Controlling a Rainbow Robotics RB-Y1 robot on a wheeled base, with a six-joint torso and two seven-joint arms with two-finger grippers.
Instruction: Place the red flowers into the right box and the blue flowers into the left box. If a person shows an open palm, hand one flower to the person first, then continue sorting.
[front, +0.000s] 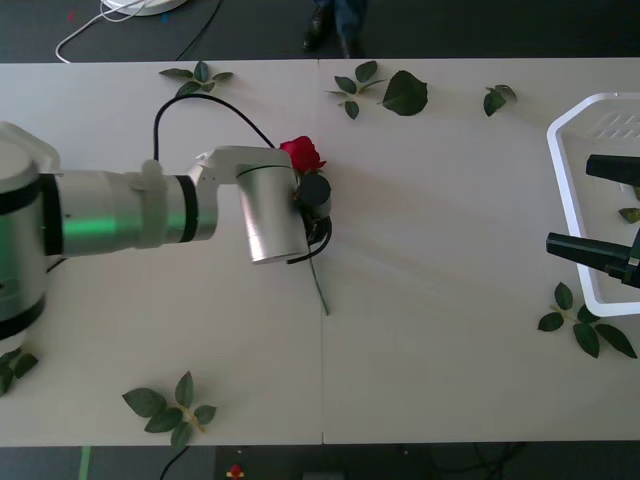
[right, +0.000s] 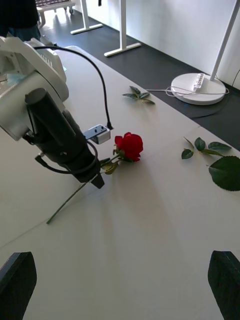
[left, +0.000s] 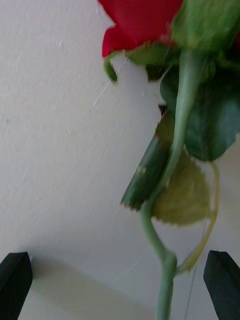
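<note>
A red rose (front: 302, 153) lies on the white table near its middle, its stem (front: 319, 285) running toward the near edge. My left gripper (front: 314, 212) hangs low over the stem just below the bloom (left: 140, 20). It is open, and the stem (left: 165, 260) passes between its black fingertips without touching them. From the right wrist view, the left gripper (right: 97, 179) sits right beside the rose (right: 130, 145). My right gripper (front: 572, 205) is open and empty at the left rim of the right box (front: 580, 106). The blue flowers, the left box and any open palm are out of view.
Loose green leaf sprigs lie at the far edge (front: 200, 78) (front: 385, 90) (front: 497, 97), near the front left (front: 170, 405) and beside the tray (front: 585, 325). A black cable (front: 200, 105) loops over the left arm.
</note>
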